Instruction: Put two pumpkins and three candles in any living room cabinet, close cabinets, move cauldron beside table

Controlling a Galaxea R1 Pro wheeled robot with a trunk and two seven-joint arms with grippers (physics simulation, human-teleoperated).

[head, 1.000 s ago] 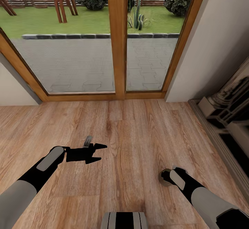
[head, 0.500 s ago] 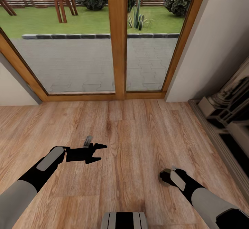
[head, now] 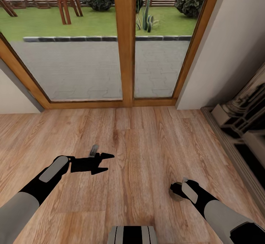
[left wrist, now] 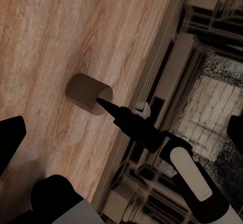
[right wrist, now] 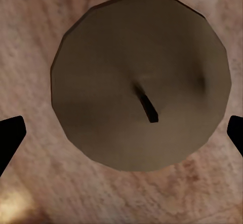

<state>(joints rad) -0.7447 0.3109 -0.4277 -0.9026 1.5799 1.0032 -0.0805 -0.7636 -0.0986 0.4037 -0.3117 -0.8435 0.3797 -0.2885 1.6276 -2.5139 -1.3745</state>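
Note:
A stubby beige-tan candle [head: 178, 195] stands on the wood floor, mostly covered by my right gripper [head: 176, 190], which points down at it. The right wrist view looks straight down on the candle's round top [right wrist: 139, 82] and dark wick, with the open right gripper [right wrist: 121, 133] showing one black fingertip [right wrist: 10, 135] at each side, both apart from the candle. From the left wrist view, the candle [left wrist: 88, 93] has a right finger [left wrist: 126, 121] at its side. My left gripper [head: 103, 162] hovers open and empty over the floor to the left.
A wood-framed glass door [head: 125, 41] to a patio and lawn closes off the far side. A stone fireplace [head: 244, 126] with a raised hearth edge runs along the right. A white wall corner [head: 221, 60] stands between them. Bare wood floor [head: 140, 141] lies ahead.
My right gripper has sunk slightly over the candle and drawn a little toward me. The left arm has not moved.

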